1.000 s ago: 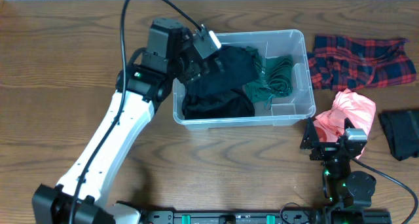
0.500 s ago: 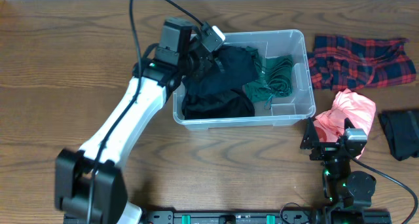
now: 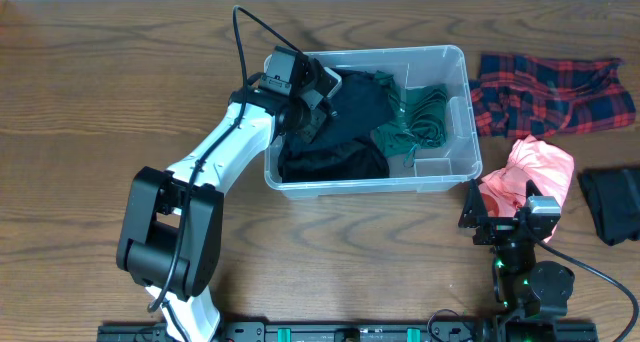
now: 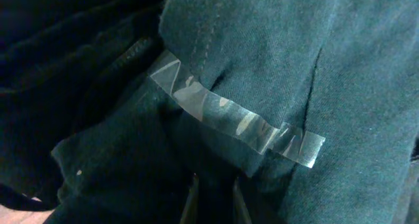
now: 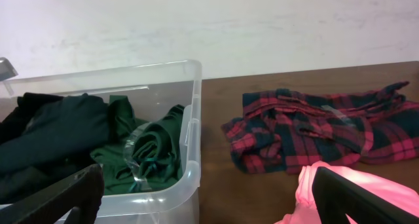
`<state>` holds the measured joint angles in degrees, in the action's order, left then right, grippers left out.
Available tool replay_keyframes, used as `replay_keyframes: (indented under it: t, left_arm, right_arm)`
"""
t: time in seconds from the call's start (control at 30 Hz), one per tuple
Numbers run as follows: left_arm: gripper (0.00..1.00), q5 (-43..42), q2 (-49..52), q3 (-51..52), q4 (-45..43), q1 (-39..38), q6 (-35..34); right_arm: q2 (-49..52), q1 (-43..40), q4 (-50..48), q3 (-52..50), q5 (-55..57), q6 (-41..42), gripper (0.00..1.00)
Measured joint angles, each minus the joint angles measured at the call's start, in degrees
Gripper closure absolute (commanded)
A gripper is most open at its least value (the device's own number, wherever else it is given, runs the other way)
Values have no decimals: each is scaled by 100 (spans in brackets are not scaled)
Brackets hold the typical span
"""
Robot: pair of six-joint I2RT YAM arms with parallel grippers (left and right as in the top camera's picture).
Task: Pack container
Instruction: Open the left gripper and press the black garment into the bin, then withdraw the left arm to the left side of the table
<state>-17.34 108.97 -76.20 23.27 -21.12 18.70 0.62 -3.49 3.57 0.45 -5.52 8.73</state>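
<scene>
The container (image 3: 400, 183) is sitting far of centre on the surface (image 3: 100, 102). It is holding a dark cloth (image 3: 345, 107) on its left and a green cloth (image 3: 420, 122) on its right. The left fingers (image 3: 312, 117) are sitting inside its left half, nearly together, clamping a fold of the dark cloth. The right fingers (image 3: 507, 217) are standing wide apart, gripping nothing, at near right beside a pink cloth (image 3: 535, 167). A plaid cloth (image 3: 550, 92) is lying right of the container.
</scene>
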Motion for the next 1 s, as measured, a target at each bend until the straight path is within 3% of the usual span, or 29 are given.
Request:
replay_keyframes:
  t: [0.13, 0.2, 0.37, 0.47, 0.6, 0.67, 1.0]
  left_arm:
    - [78, -7, -57, -2, -142, -13, -236]
    - [62, -4, -190, 0, -313, -33, -350]
    - [57, 323, -1038, 0, -603, -31, -658]
    - [32, 999, -1565, -2, -627, 57, -857]
    - [18, 2052, -1873, -2, -605, 452, -1029]
    - [1, 2459, -1864, -2, -522, 758, -1078]
    - [2, 3200, -1821, -2, 361, 2653, -1143]
  right_arm:
    - [0, -2, 0, 0, 0, 0, 1]
    - [0, -2, 2, 0, 0, 0, 1]
    - [0, -2, 0, 0, 0, 0, 1]
    - [0, 0, 0, 0, 0, 0, 1]
    - [0, -2, 0, 0, 0, 0, 1]
    - [0, -2, 0, 0, 0, 0, 1]
    - [0, -2, 2, 0, 0, 0, 1]
